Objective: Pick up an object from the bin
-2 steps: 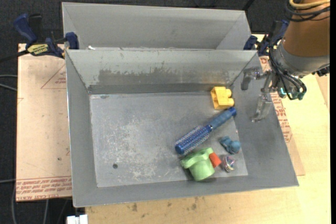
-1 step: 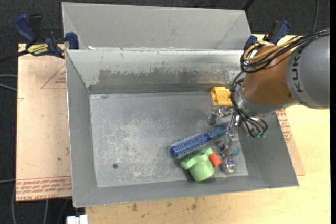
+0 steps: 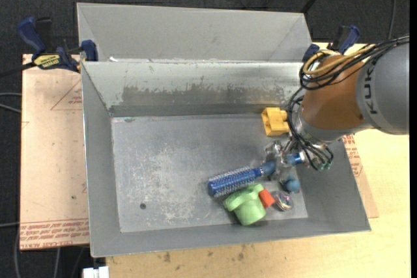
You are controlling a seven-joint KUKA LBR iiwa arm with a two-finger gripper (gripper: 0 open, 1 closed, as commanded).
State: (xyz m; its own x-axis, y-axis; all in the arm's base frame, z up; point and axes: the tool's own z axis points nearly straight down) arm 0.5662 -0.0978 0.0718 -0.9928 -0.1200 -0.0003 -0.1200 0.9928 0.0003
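In the right of the bin, my gripper hung over the handle end of one blue brush; whether it was open I could not tell. Nearby lay one green cup, one orange piece, and farther back one yellow block.

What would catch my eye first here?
The big arm with its orange cover reaches in from the right, its gripper low over the handle end of a blue brush in the front right part of the bin. A bright green cylinder lies just in front of the brush, and a yellow block sits near the back wall.
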